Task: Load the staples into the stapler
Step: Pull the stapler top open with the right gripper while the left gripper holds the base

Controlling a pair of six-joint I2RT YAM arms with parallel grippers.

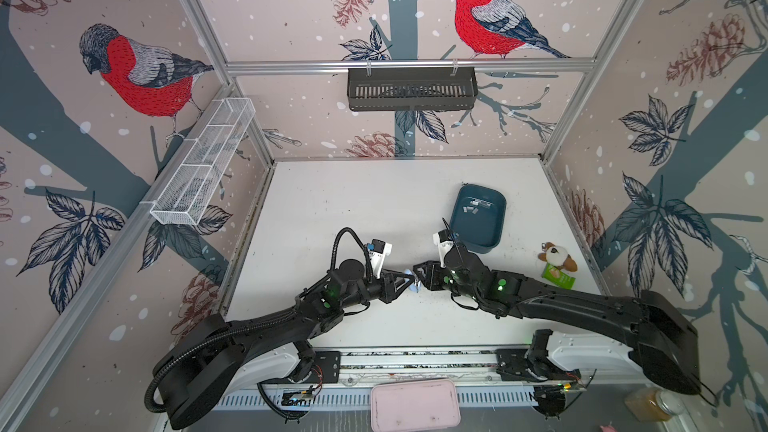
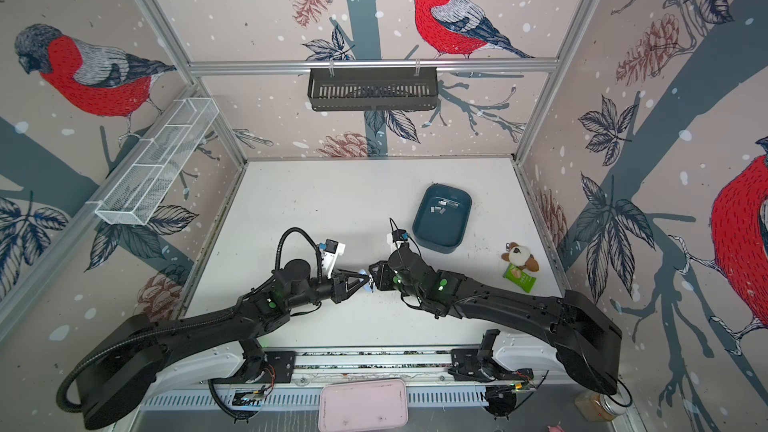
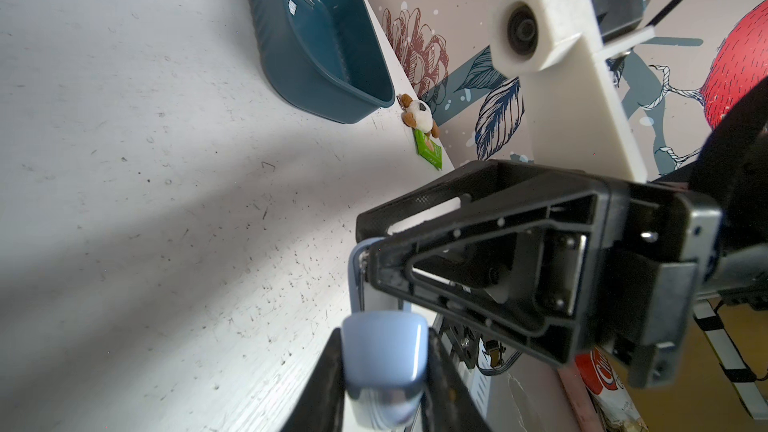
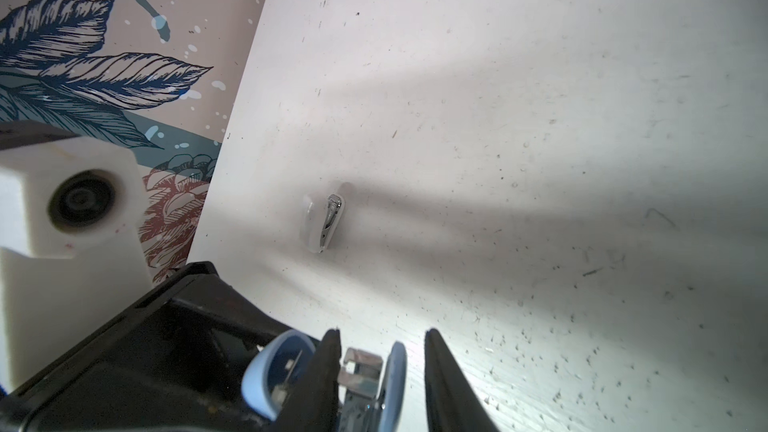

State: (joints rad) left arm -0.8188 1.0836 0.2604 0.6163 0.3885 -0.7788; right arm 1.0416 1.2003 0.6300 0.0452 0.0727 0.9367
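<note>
In both top views my grippers meet tip to tip over the middle of the table at a small light-blue stapler [image 1: 413,287] [image 2: 368,287]. My left gripper [image 3: 384,338] is shut on its rounded blue end [image 3: 384,351]. The stapler stands opened. Its blue lid [image 4: 270,371] hangs outside one finger of my right gripper [image 4: 380,334]. The metal rail [image 4: 361,363] and blue base [image 4: 395,371] sit between the right jaws, with a narrow gap at the far finger. The staples [image 1: 473,206] [image 2: 440,207] lie in a teal tray [image 1: 478,230] [image 3: 291,68] at the back right.
A plush toy [image 1: 557,257] and a green packet [image 1: 559,278] lie near the right wall. A small white and chrome piece [image 4: 322,222] lies on the table towards the left wall. A pink box [image 1: 415,405] sits at the front edge. Wire baskets hang on the walls.
</note>
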